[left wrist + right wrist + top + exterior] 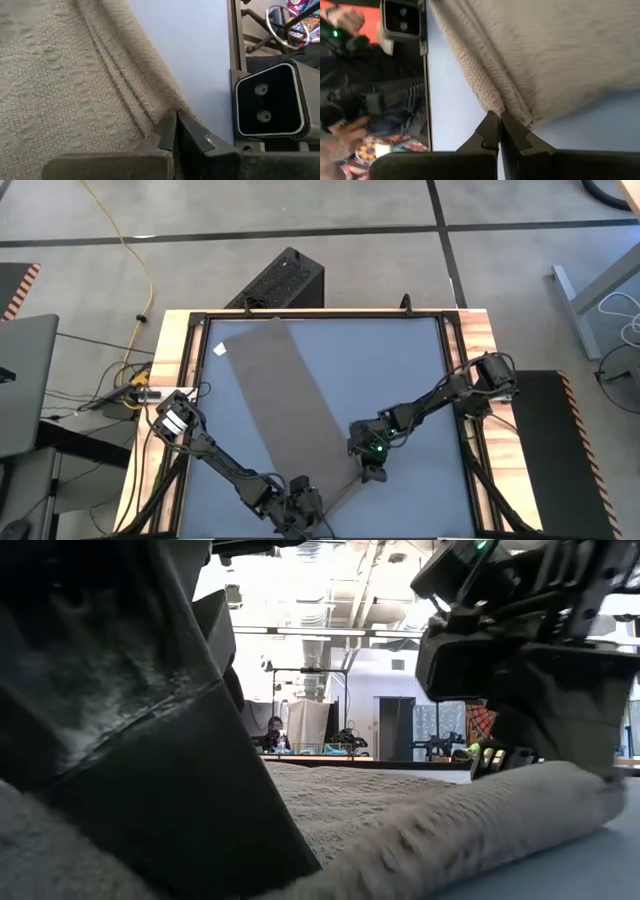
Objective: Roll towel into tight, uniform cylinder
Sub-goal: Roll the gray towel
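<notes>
Your towel [285, 405] lies as a long folded strip running diagonally across the blue table [400, 370], its near end by the front edge. Your left gripper [303, 502] is pinched shut on that end's layered edge. Your right gripper [372, 472] is closed on the same end's other corner.

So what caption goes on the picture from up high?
Both grippers, left and right, pinch the near end of the towel.
</notes>
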